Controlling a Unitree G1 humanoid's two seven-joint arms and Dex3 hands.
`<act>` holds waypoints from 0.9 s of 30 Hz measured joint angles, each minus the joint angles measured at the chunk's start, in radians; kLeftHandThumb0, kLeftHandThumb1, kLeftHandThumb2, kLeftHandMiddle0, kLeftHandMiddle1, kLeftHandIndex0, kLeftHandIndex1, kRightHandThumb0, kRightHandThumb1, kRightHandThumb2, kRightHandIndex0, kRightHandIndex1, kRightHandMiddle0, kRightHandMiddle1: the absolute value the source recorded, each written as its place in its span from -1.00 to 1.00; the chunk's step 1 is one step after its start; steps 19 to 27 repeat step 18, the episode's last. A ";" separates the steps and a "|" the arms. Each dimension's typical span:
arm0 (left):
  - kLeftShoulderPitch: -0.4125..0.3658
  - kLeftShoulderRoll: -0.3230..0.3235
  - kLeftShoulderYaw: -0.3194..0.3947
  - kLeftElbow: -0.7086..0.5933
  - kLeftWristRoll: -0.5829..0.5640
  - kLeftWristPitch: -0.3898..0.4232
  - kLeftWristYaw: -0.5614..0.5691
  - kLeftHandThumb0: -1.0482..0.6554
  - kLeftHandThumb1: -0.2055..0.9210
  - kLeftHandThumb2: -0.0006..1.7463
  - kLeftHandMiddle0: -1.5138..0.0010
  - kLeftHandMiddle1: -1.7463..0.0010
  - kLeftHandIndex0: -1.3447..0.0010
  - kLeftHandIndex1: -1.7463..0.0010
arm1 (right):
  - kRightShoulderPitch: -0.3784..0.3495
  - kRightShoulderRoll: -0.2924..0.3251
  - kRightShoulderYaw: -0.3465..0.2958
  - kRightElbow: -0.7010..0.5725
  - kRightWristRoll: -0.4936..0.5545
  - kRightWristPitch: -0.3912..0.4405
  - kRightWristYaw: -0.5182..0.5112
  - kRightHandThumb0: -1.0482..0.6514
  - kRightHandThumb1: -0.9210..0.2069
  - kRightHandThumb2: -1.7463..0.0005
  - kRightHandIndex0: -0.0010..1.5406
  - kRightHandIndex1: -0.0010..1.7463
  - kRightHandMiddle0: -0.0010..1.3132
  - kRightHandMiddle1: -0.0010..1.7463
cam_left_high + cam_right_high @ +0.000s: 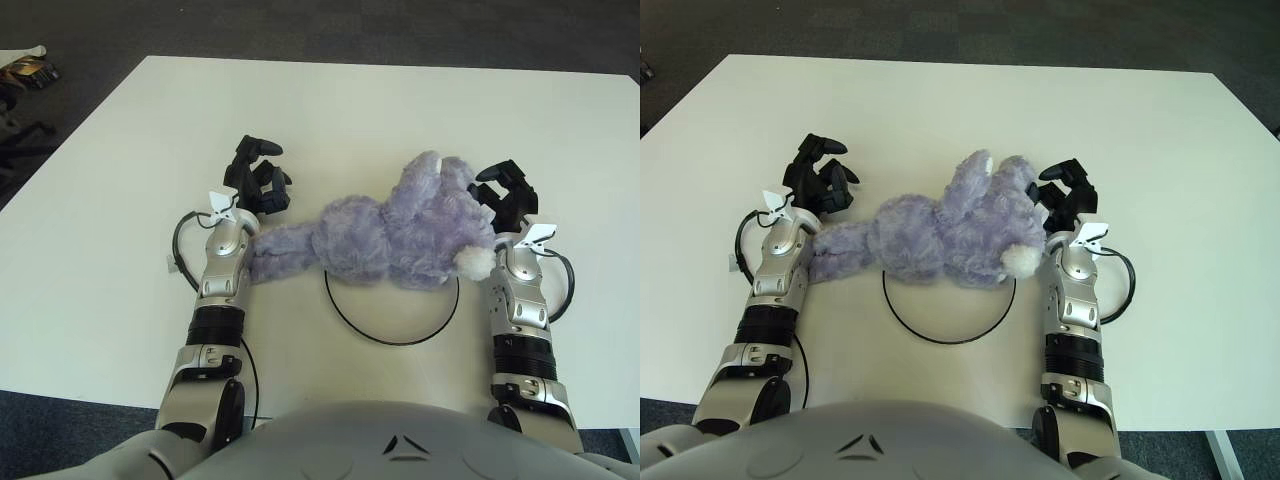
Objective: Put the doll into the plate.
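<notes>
1. Doll (395,232) lay across the far rim of the plate (391,338), partly over it, one limb trailing toward the left wrist
2. Left hand (257,180) stood beside that limb, fingers loosely curled, empty
3. Right hand (505,195) pressed the doll's right side; grasp could not be confirmed
4. Recommended: squeeze evenly from both flanks, shift the doll nearer, centre it inside the ring

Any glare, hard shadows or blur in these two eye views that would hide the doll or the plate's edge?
Left eye view: even light, no glare on the table; the doll is sharp and covers the far part of the plate. Right eye view: the same; only soft shadows under the left hand and right hand.
</notes>
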 measured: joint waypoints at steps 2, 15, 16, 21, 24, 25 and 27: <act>0.002 0.000 0.000 -0.003 0.000 0.002 0.000 0.22 -0.10 0.52 0.14 -1.00 0.38 -0.91 | 0.000 0.001 0.000 0.000 0.000 0.000 -0.003 0.22 0.53 -0.70 0.24 0.55 -0.07 1.00; 0.004 -0.001 0.000 -0.008 0.000 0.006 0.000 0.22 -0.11 0.52 0.14 -1.00 0.37 -0.91 | 0.000 0.003 0.003 0.000 -0.003 0.000 -0.014 0.22 0.54 -0.72 0.23 0.57 -0.08 1.00; 0.004 -0.001 0.000 -0.008 0.000 0.006 0.000 0.22 -0.11 0.52 0.14 -1.00 0.37 -0.91 | 0.000 0.003 0.003 0.000 -0.004 0.000 -0.014 0.22 0.54 -0.72 0.23 0.57 -0.08 1.00; 0.004 -0.001 0.000 -0.009 -0.001 0.006 0.000 0.22 -0.11 0.52 0.14 -1.00 0.38 -0.91 | 0.000 0.003 0.005 0.000 -0.007 0.000 -0.016 0.22 0.54 -0.72 0.24 0.58 -0.07 1.00; 0.004 -0.001 0.000 -0.009 -0.001 0.006 0.000 0.22 -0.11 0.52 0.14 -1.00 0.38 -0.91 | 0.000 0.003 0.005 0.000 -0.007 0.000 -0.016 0.22 0.54 -0.72 0.24 0.58 -0.07 1.00; 0.004 -0.001 0.000 -0.009 -0.001 0.006 0.000 0.22 -0.11 0.52 0.14 -1.00 0.38 -0.91 | 0.000 0.003 0.005 0.000 -0.007 0.000 -0.016 0.22 0.54 -0.72 0.24 0.58 -0.07 1.00; 0.004 -0.001 0.000 -0.009 -0.001 0.006 0.000 0.22 -0.11 0.52 0.14 -1.00 0.38 -0.91 | 0.000 0.003 0.005 0.000 -0.007 0.000 -0.016 0.22 0.54 -0.72 0.24 0.58 -0.07 1.00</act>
